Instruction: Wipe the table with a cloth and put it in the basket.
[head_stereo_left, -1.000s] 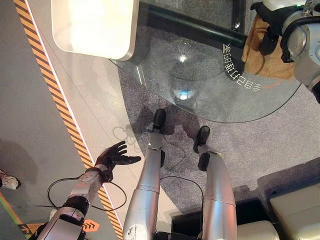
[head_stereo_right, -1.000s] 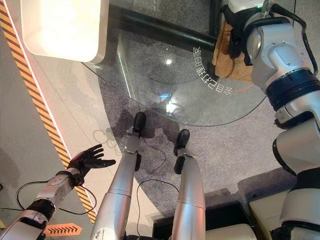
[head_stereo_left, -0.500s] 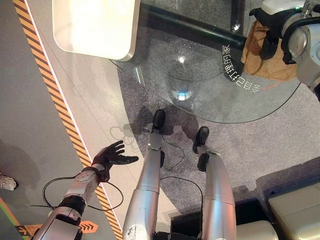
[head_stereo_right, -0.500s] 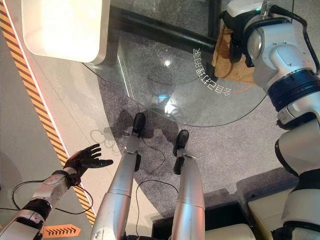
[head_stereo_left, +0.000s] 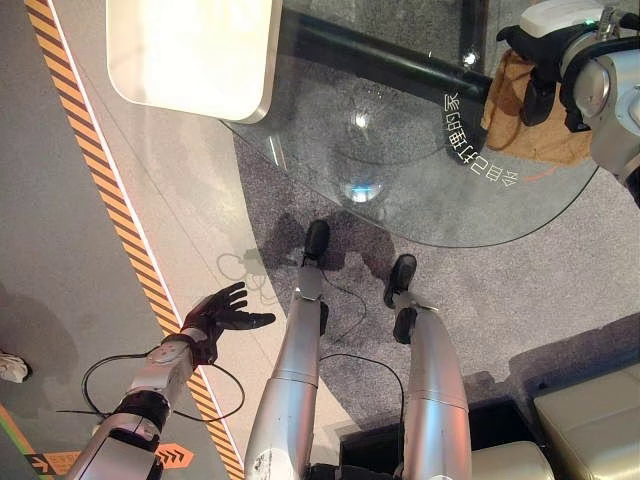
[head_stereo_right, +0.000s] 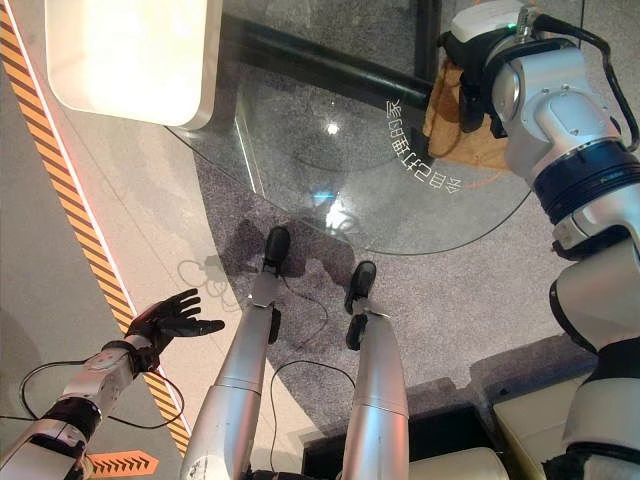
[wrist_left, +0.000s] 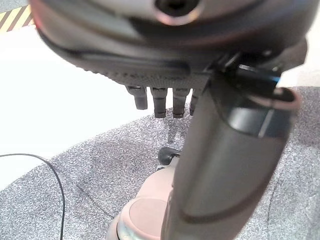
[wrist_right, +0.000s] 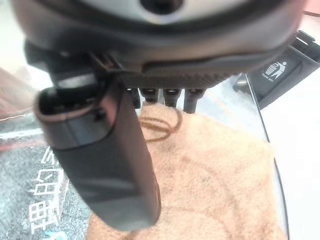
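A tan cloth lies near the far right rim of the round glass table. My right hand rests on the cloth's far part with straight fingers reaching over the fabric, the thumb alongside; it is open. My left hand hangs open low on the left, well away from the table and above the floor, its fingers spread and holding nothing.
A white rounded tabletop sits at the upper left beside the glass. A black bar runs beneath the glass. An orange-and-black stripe crosses the floor. Cream seats stand at lower right. A dark bin stands past the table.
My right hand has shifted slightly on the cloth. The left arm has kept its place, the hand staying open.
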